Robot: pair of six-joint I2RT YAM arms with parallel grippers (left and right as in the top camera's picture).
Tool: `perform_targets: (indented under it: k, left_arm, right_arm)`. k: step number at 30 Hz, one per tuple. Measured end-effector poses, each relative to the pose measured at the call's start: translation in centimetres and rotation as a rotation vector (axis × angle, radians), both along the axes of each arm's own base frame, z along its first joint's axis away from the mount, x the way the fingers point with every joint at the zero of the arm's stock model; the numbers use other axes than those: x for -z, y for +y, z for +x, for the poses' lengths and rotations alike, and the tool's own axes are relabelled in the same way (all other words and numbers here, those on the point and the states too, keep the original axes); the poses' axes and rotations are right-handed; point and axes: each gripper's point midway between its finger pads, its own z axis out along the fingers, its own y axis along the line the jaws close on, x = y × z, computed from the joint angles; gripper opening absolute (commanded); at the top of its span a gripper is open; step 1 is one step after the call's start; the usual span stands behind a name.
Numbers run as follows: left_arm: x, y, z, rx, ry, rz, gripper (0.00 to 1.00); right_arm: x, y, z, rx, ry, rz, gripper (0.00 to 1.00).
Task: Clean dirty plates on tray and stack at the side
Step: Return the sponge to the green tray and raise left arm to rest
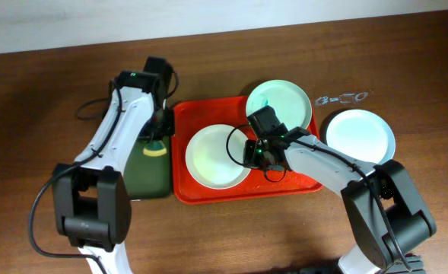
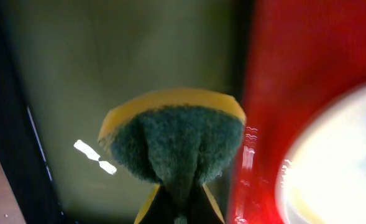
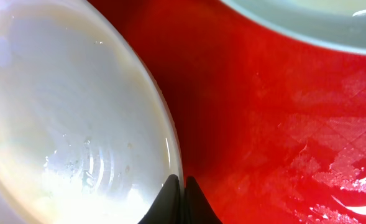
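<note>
One plate (image 1: 212, 158) lies in the red tray (image 1: 189, 190). A second plate (image 1: 283, 103) rests over the tray's back right corner. The third plate (image 1: 360, 135) lies on the table to the right. My right gripper (image 1: 252, 152) is shut on the right rim of the plate in the tray; the right wrist view shows its fingers (image 3: 184, 186) pinching that plate's (image 3: 64, 112) edge over the tray (image 3: 263, 124). My left gripper (image 1: 160, 129) is shut on a yellow and green sponge (image 2: 176, 137) and holds it above the dark green tray (image 2: 108, 56).
The dark green tray (image 1: 144, 171) lies against the red tray's left side. A small clear object (image 1: 344, 98) lies on the table behind the right plate. The second plate's rim shows at the top of the right wrist view (image 3: 307, 18).
</note>
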Motion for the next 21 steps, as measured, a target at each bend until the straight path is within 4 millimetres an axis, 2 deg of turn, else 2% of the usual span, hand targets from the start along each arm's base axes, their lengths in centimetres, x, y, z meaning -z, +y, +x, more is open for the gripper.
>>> perform_targets:
  k: [2,4,6,7,9,11,14,15,16,18,19,21]
  left_arm:
    - [2.1,1.7,-0.4,-0.033,0.012,0.02,0.0]
    - [4.4,3.8,-1.6,-0.071,0.048,0.037,0.0]
    - [5.3,5.2,-2.3,-0.104,0.073,0.045,0.46]
    - [5.3,5.5,-2.3,-0.107,0.075,0.044,0.56]
    - [5.3,5.7,-2.4,-0.124,0.081,0.019,0.6]
    - [4.9,5.8,-2.4,-0.138,0.092,-0.005,0.6]
    - [1.4,5.9,-0.4,-0.152,-0.007,-0.043,0.62]
    - [-0.6,5.8,0.2,-0.155,-0.065,-0.059,0.74]
    - [-3.2,5.8,0.8,-0.162,-0.143,-0.077,0.99]
    - [-8.0,5.8,1.3,-0.18,-0.288,-0.114,0.99]
    - [-11.3,6.2,1.2,-0.197,-0.382,-0.132,0.99]
    - [-14.0,6.9,0.6,-0.214,-0.45,-0.13,0.99]
  right_arm:
    - [0.0,0.1,0.0,-0.001,0.0,0.003,0.04]
    - [0.0,0.1,0.0,-0.001,0.001,0.003,0.04]
    - [-0.1,0.1,0.0,-0.001,0.001,0.004,0.1]
    - [-0.1,0.1,0.0,-0.002,0.001,0.004,0.19]
    - [-0.1,0.1,0.0,-0.003,0.001,0.006,0.4]
    - [-0.1,0.1,0.0,-0.008,0.0,0.005,0.42]
    - [-0.1,0.1,0.0,-0.015,-0.004,0.004,0.42]
    - [-0.1,0.2,0.1,-0.015,-0.005,0.005,0.41]
    - [-0.1,0.2,0.1,-0.015,-0.006,0.005,0.41]
    - [0.0,0.2,0.2,-0.017,-0.01,0.006,0.29]
    - [0.2,0.3,0.3,-0.019,-0.008,0.004,0.2]
    - [0.5,0.2,0.2,-0.019,-0.001,0.002,0.16]
